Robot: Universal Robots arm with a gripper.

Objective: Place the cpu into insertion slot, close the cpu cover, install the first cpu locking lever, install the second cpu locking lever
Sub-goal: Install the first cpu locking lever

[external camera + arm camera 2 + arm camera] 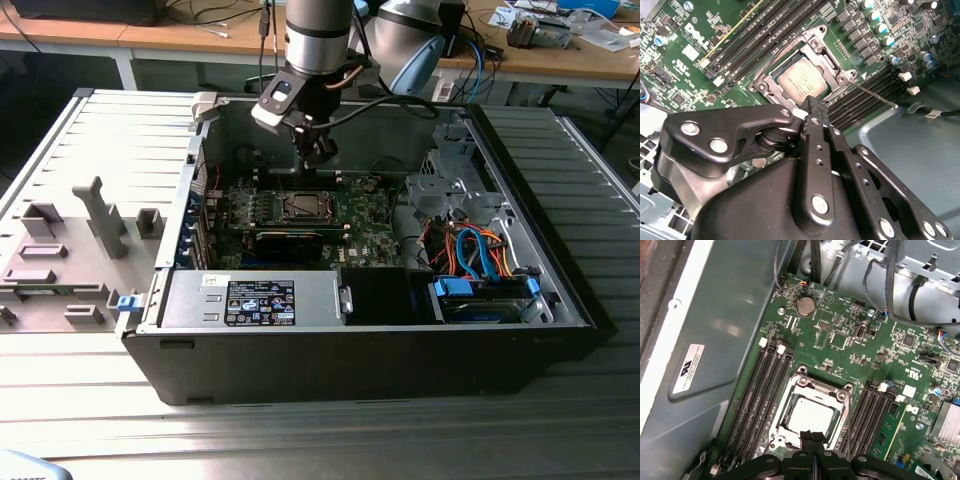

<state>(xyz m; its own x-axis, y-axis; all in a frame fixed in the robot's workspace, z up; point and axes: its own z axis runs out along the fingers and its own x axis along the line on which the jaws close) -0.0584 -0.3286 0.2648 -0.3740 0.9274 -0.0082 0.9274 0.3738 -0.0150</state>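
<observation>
Where the open case (350, 370) sits on the table (300, 440), the gripper (811, 434) hangs just over the cpu (810, 417) with its two fingers (805, 438) pressed tight together and nothing held, and the cpu lies flat in its slot (785, 422) on the green board (840, 340), with the cover (822, 387) down around it.

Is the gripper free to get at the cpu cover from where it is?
Likely yes: the gripper, shut, hangs right at the edge of the cpu cover that frames the cpu, and nothing lies between them in the first wrist view.
</observation>
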